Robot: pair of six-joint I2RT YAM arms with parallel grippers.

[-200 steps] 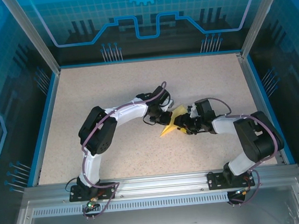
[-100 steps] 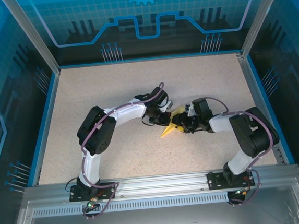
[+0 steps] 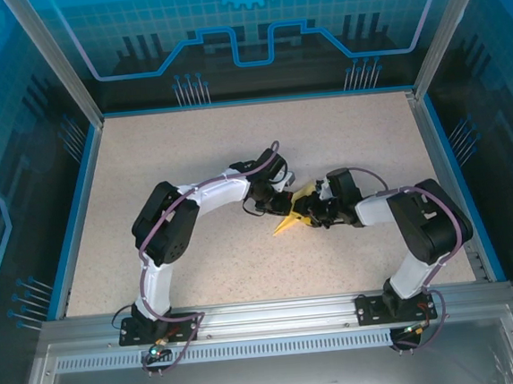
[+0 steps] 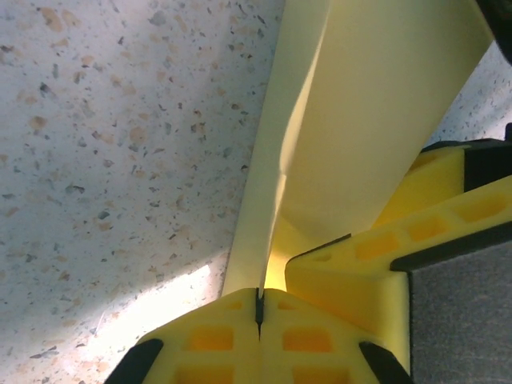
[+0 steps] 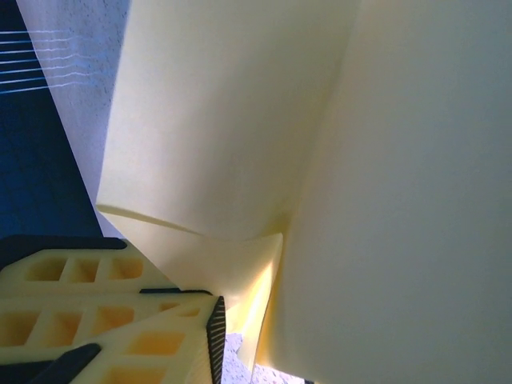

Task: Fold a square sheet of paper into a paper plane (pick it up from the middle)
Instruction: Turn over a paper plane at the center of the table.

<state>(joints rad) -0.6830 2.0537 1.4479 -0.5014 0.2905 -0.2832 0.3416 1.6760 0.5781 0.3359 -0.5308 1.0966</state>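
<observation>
Top view: I found both arms reaching in to meet near the middle of the table [image 3: 146, 166]. The paper [image 3: 288, 221] was between the left gripper [image 3: 274, 204] and the right gripper [image 3: 312, 212], partly folded, with a pointed corner toward the near left. Whether that corner touched the table, I could not tell.

Left wrist view: the left gripper [image 4: 258, 298] had its fingers pressed tight together, and the lower edge of the paper [image 4: 376, 120] ran down into the seam between them, so I recorded it as clamped on the paper. The paper rose from there in two layers that met at a crease. A finger [image 4: 352, 272] of the right gripper lay against the right-hand layer, just beside the left fingers.

Right wrist view: the paper [image 5: 240, 120] stood close to the lens, a folded flap lying just above the right gripper [image 5: 212, 308]. I could not tell whether those fingers had closed on it or stood apart.
</observation>
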